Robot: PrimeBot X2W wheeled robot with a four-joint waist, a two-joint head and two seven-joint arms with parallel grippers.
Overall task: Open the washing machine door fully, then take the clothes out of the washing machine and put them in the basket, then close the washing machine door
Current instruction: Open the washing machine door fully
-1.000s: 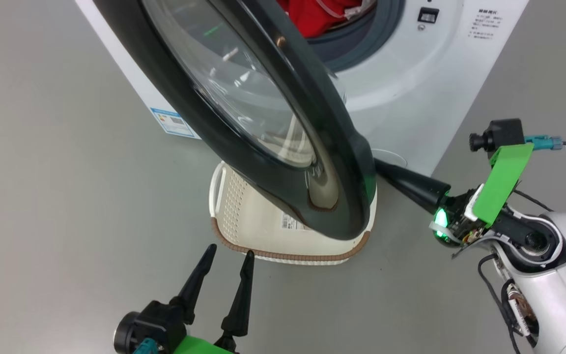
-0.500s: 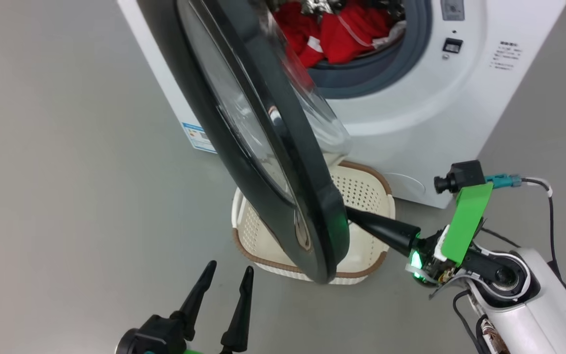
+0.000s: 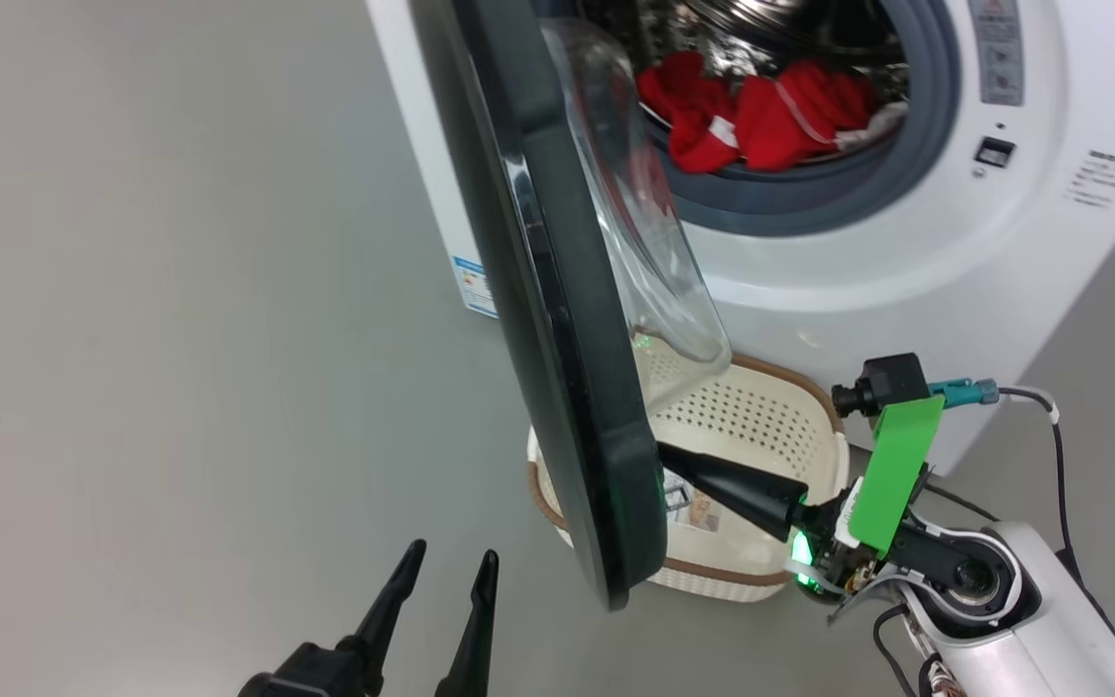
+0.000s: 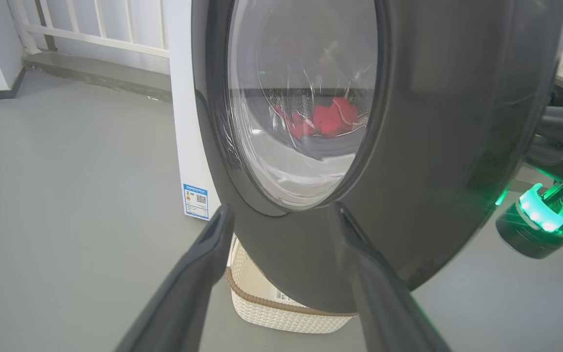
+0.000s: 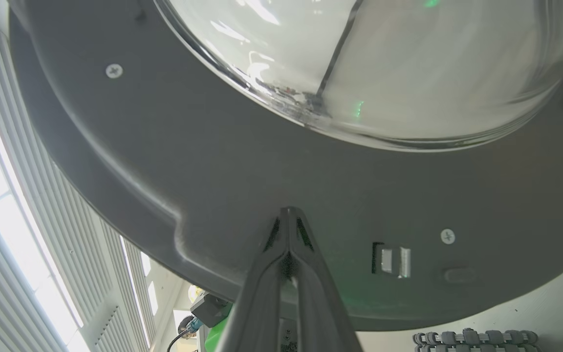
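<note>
While its fingers stay pressed together, the right pincer touches the inner rim of the washing machine door. The door stands half open over the basket on the floor. The left pincer, spread and empty, hovers nearby. Red clothes lie in the washing machine.

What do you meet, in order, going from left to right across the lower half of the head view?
left gripper → washing machine door → basket → green bracket on the right wrist
</note>
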